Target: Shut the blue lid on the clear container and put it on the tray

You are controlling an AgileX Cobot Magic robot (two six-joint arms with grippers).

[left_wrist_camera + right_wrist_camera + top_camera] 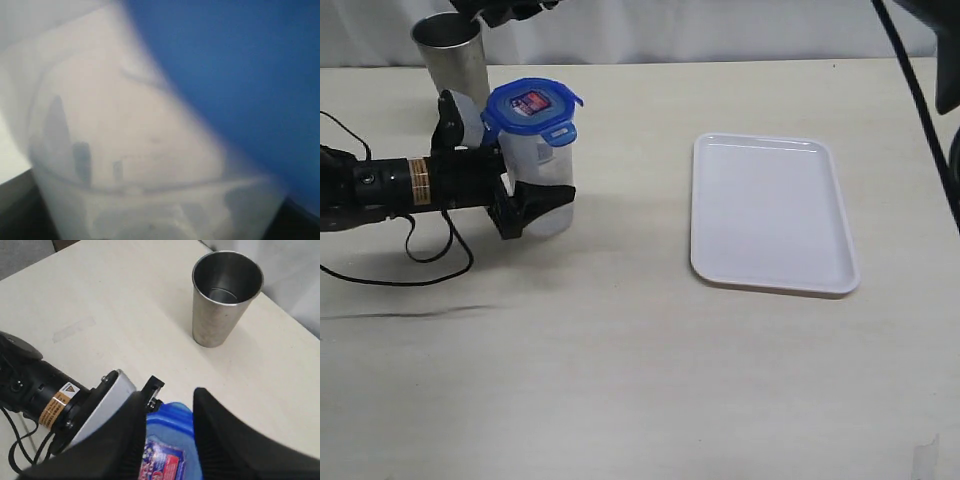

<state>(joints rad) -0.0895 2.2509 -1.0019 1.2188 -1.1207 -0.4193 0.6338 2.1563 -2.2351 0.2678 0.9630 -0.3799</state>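
The clear container [552, 160] stands upright at the table's left with the blue lid [530, 105] on top of it; one flap at the lid's front juts outward. My left gripper [525, 172] reaches in from the left and is shut on the container's body. In the left wrist view the container [125, 150] fills the frame, with the lid [240, 75] beside it. My right gripper [171, 396] hovers open just above the lid [170, 440], its fingers [220, 440] apart and holding nothing. The white tray [770, 215] lies to the right with nothing on it.
A grey metal cup [452, 55] stands just behind the container, close to the left gripper; the right wrist view also shows this cup [225, 295]. A black cable [420, 270] loops on the table under the left arm.
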